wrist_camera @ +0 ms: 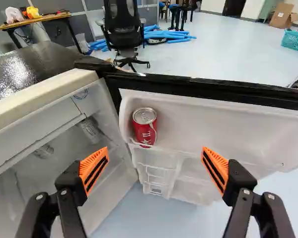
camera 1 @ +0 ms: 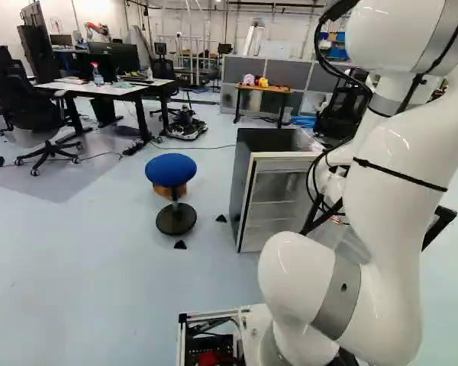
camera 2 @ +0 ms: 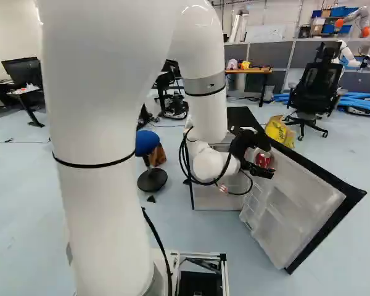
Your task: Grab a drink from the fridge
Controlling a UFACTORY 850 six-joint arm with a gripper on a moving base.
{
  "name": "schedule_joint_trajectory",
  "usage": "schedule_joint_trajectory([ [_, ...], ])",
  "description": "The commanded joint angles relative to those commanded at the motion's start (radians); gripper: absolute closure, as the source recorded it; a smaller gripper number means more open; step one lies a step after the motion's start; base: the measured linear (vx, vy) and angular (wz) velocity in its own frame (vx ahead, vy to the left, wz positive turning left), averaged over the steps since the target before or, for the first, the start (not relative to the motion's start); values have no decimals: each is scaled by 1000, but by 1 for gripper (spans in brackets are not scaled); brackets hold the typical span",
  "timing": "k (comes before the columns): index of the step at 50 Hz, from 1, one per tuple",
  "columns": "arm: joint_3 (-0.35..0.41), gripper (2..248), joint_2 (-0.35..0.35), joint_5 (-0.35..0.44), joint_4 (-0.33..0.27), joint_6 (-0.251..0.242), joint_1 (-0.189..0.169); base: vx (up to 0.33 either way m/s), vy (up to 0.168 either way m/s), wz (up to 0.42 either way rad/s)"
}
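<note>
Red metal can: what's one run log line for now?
white-lined fridge door: open | red can: in its top bin | black end effector: open, not gripping

Clear space lies above the can (wrist_camera: 144,125), whose lower front is crossed by a shelf lip (wrist_camera: 161,148), with the open fridge door (wrist_camera: 213,88) rising behind and the fridge cabinet (wrist_camera: 35,100) bounding one side.

ok so quick tally lol, I'm getting one fridge (camera 1: 243,179), one red can (wrist_camera: 144,128), one blue stool (camera 1: 170,169), one yellow bag (camera 2: 277,130), one turquoise basket (wrist_camera: 294,40), one wood-topped table (wrist_camera: 32,22) and two soft toys (wrist_camera: 14,15).
</note>
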Motion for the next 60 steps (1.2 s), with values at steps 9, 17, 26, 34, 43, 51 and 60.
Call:
schedule_joint_trajectory([
  [9, -15, 3, -12, 0, -21, 0, -11, 0, 0, 0],
  [17, -26, 3, -20, 0, -45, 0, -21, 0, 0, 0],
  [26, -35, 3, -28, 0, -73, 0, -28, 0, 0, 0],
  [34, -37, 3, -29, -1, -92, 0, -29, 0, 0, 0],
  [43, -37, 3, -29, -1, -92, 0, -29, 0, 0, 0],
  [51, -37, 3, -29, -1, -89, 0, -29, 0, 0, 0],
  [60, -41, 3, -42, -1, -74, 0, -29, 0, 0, 0],
])
